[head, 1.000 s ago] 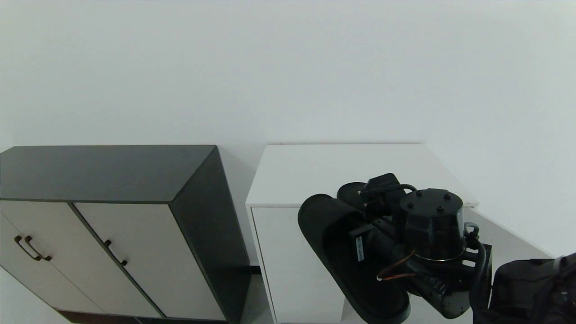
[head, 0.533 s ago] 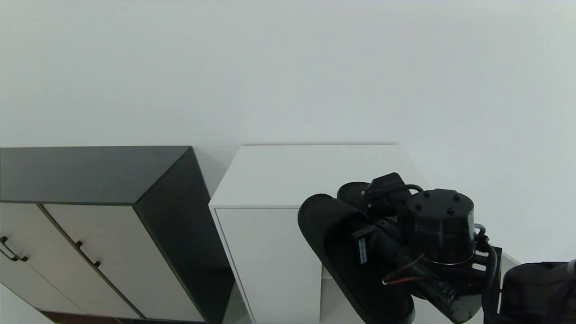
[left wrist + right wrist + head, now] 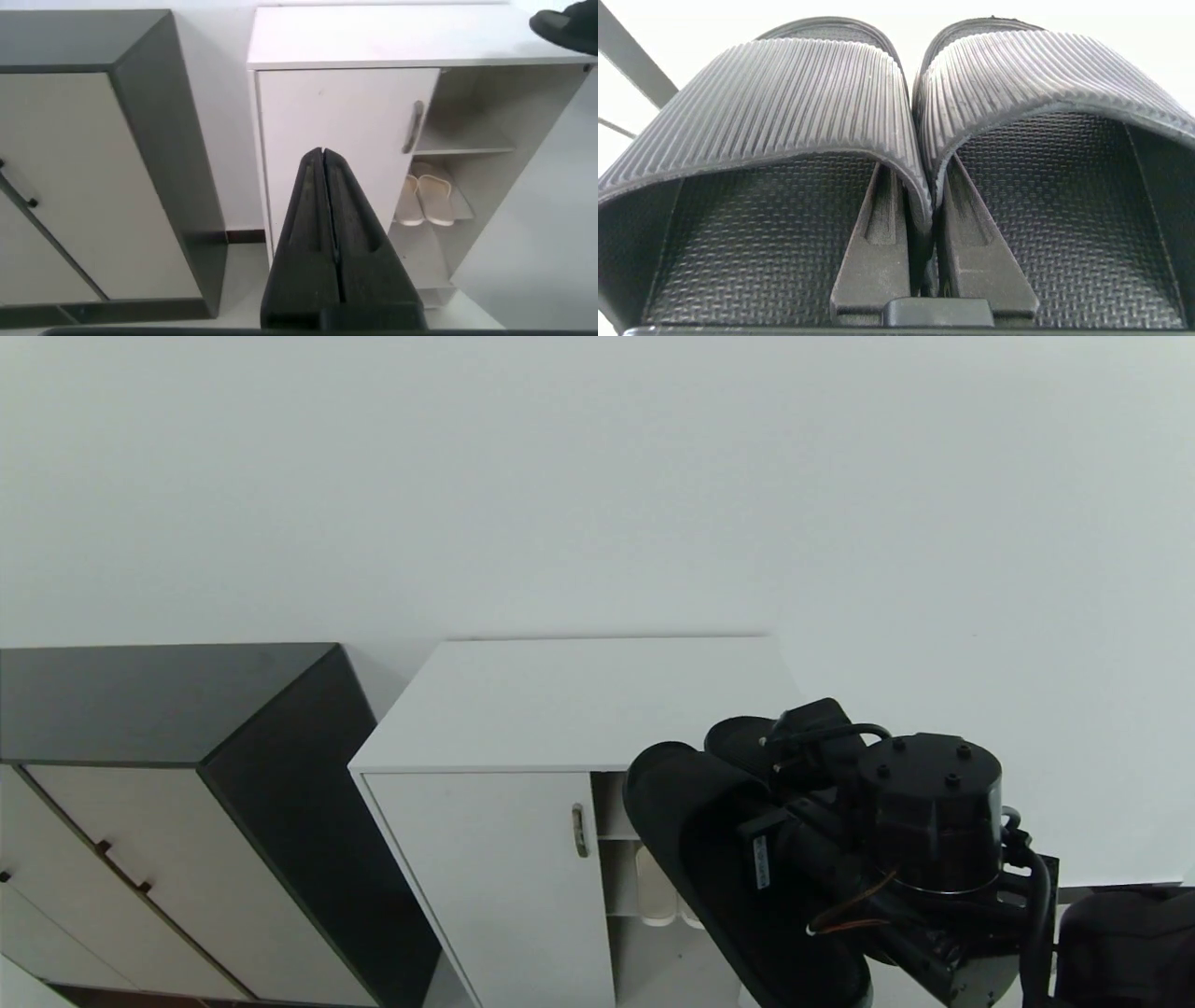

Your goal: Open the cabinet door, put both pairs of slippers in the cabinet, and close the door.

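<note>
At 6 o'clock of the head view, backed against the wall: white cabinet. Left half shut behind a white door, with a slim metal handle on the door's 3 o'clock edge. Right half open, shelves in plain sight.

Inside the open half, on the middle shelf: one pair of pale slippers, lying side by side and touching. Just above them, an upper shelf; below, a bottom compartment.

Held in the air at 3 o'clock of the handle, in front of the open half: the pair of black slippers. Clamped on them, the right tool, one finger tucked under each ribbed strap, the two adjoining inner sides pinched together between them. Apart from the white cabinet, resting on no shelf.

Facing the shut door from in front: left tool, fingers pressed tight together, nothing between them.

At 9 o'clock of the white cabinet, just beside it across a narrow gap: dark cabinet with pale fronts and small dark pulls, both fronts shut.

In the head view, most of the open half hidden behind the black slippers and the right arm, with a sliver of shelves and pale slippers visible between them and the handle.
</note>
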Robot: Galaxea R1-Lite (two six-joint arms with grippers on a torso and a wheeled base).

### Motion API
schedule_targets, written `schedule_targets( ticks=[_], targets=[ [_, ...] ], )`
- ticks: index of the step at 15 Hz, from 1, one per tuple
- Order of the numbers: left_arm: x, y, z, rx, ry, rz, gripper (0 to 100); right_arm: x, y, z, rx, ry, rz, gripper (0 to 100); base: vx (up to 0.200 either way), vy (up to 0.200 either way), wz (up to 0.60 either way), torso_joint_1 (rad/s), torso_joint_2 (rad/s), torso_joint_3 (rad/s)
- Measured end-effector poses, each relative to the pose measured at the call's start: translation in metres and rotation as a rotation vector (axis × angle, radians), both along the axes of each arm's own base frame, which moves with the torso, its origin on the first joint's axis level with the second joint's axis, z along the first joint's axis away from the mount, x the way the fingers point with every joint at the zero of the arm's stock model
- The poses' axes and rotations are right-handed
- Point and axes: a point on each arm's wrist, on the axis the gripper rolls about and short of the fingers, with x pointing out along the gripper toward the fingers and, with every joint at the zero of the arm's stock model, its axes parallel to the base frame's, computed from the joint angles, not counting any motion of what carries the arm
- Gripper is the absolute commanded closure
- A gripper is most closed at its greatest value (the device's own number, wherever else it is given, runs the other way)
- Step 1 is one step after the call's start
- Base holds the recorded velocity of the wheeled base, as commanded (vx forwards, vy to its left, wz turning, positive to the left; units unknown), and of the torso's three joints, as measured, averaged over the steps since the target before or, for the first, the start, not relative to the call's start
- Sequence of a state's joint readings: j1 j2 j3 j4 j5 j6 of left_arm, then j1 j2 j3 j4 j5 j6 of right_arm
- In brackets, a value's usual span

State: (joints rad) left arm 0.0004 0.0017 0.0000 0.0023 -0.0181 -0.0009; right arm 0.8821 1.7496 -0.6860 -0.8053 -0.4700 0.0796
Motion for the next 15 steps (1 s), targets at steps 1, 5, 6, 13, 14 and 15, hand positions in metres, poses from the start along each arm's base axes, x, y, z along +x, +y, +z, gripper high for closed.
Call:
schedule_targets(
  ticks=[1,5,6,13,14,15],
  targets=[
    [0.000,0.000,0.000,0.000,0.001,0.000,100,-0.001,0.000,0.000,0.001,-0.003,0.004,100,0.000,0.000,0.00,0.000,0.00,0.000],
    [0.000,0.000,0.000,0.000,0.000,0.000,100,-0.003,-0.003,-0.003,0.029,-0.013,0.058,100,0.000,0.000,0.00,0.000,0.00,0.000],
    [0.000,0.000,0.000,0.000,0.001,0.001,100,-0.003,-0.003,-0.004,0.024,-0.015,0.066,100,0.000,0.000,0.00,0.000,0.00,0.000],
    [0.000,0.000,0.000,0.000,0.000,0.000,100,-0.004,-0.006,-0.010,0.000,-0.003,0.067,100,0.000,0.000,0.00,-0.017,0.04,0.021],
    [0.000,0.000,0.000,0.000,0.000,0.000,100,-0.004,-0.006,-0.011,-0.002,-0.001,0.070,100,0.000,0.000,0.00,-0.154,0.33,0.188],
    [0.000,0.000,0.000,0.000,0.001,0.000,100,-0.004,-0.006,-0.011,-0.004,0.000,0.070,100,0.000,0.000,0.00,-0.159,0.37,0.212]
  ],
)
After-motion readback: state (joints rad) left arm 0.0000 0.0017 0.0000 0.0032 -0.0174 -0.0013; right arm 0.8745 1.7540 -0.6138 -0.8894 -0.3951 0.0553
